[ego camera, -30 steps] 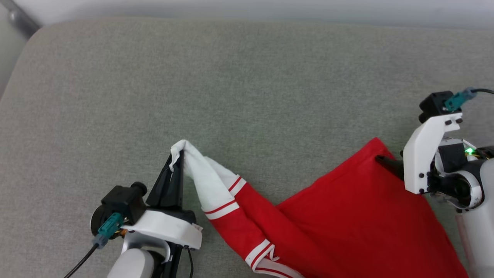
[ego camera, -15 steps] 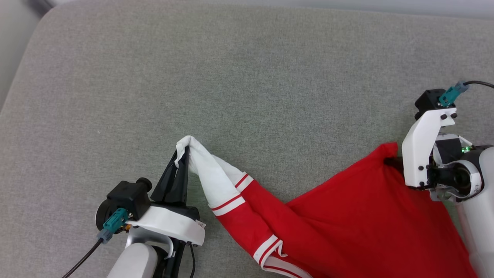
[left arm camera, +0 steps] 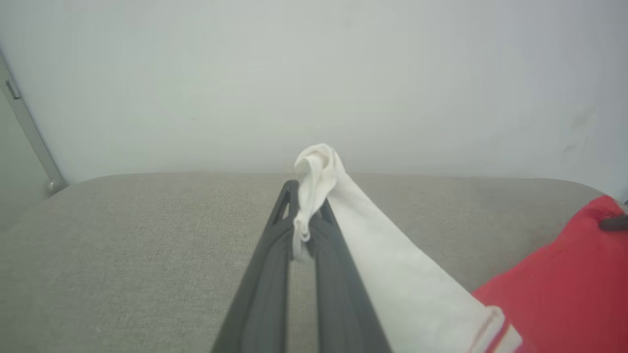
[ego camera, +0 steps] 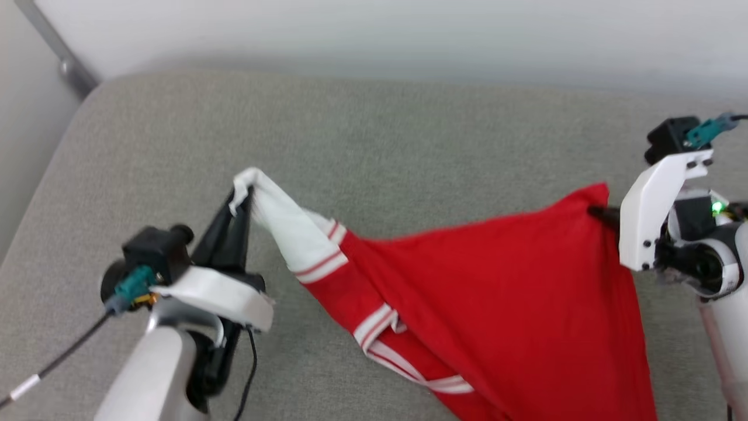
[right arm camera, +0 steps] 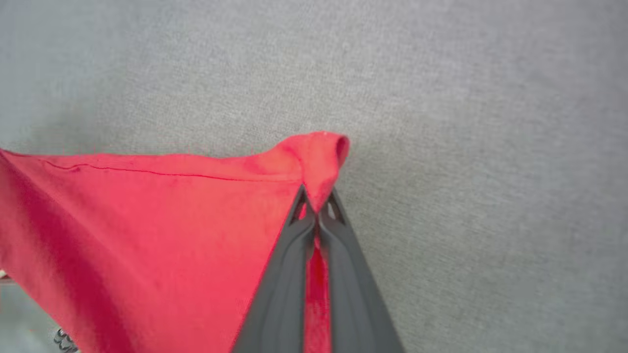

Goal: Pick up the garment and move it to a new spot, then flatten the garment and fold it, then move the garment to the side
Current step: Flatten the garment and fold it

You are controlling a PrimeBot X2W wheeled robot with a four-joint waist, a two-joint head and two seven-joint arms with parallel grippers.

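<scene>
garment point(ego camera: 479, 280) is up and strung between both arms, its top edge pulled nearly straight above the grey cushion point(ego camera: 380, 134), the rest sagging toward the near side and out of the head view's bottom edge. left tool point(ego camera: 242, 196) is clenched on the bunched end of the white sleeve point(ego camera: 280, 225); the left wrist view has the cloth pinched between the two dark fingers with a tuft poking past the tips. right tool point(ego camera: 597, 211) is clamped on a red corner, and its wrist view shows the fingers squeezed together with a small fold curling over them. two grips set well apart, that's the point: the weight of the cloth draws it open between them instead of leaving it in a heap. this looks like the pick-up-and-carry stage, with flattening and folding to come. one catch: a sleeve on one side and a body corner on the other is a lopsided hold, so the striped trim point(ego camera: 380, 324) hangs twisted and i'd expect some straightening once it's laid down.
</scene>
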